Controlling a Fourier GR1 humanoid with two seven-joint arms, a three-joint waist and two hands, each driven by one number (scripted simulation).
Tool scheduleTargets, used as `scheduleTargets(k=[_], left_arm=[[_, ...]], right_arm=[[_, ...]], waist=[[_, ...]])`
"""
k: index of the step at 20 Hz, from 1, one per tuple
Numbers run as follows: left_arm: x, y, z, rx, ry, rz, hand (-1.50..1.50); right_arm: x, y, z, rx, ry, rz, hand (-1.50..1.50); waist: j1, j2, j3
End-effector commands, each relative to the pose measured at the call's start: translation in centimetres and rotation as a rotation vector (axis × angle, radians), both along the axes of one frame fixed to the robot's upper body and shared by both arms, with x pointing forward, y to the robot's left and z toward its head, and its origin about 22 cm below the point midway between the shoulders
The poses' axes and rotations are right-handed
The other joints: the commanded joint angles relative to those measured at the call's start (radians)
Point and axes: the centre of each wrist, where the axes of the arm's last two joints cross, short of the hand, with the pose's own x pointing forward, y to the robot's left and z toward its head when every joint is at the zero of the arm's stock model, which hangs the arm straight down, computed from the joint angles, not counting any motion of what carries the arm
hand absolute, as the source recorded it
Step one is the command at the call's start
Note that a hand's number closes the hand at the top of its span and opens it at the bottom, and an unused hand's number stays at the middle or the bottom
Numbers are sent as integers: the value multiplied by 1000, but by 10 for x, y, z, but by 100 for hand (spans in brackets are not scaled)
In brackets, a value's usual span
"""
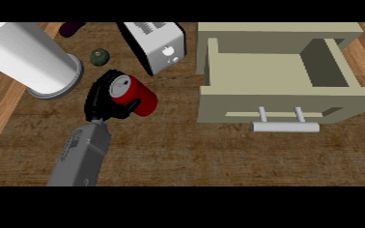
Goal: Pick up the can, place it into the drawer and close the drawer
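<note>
A red can point(142, 98) with a silver top stands tilted on the wooden counter, left of the middle. My left hand point(100, 102) reaches it from the lower left, black fingers and thumb curled round its side. At the right, the beige drawer point(235, 101) is pulled open, its inside bare, with a pale bar handle point(285, 126) on its front. The can lies about a hand's width left of the drawer's front corner. My right hand does not show.
A silver toaster point(158, 45) stands just behind the can. A big white cylinder point(37, 62) fills the far left. A small dark green round object point(99, 55) and a purple thing point(71, 28) lie behind the hand. Bare wood stretches between can and drawer.
</note>
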Motion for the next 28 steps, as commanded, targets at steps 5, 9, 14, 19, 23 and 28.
scheduleTargets(k=[5,9,14,19,23,28], left_arm=[[13,-36,90,51,-70,29,150],[7,-61,121,71,-80,26,150],[15,-87,146,92,-74,2,150],[26,-97,189,123,-102,12,150],[37,-126,208,128,-104,3,150],[51,-150,219,132,-117,-6,150]], right_arm=[[-6,-5,-16,12,0,0,-150],[-7,9,12,10,-27,7,-150],[14,-4,12,12,-13,11,-150],[12,4,10,8,-14,5,-150],[5,12,-5,16,-2,15,-150],[17,11,12,19,-2,31,-150]], waist=[[-12,5,0],[-18,5,-1],[-17,9,-1],[-17,10,-1],[-29,10,-1],[-27,13,-2]])
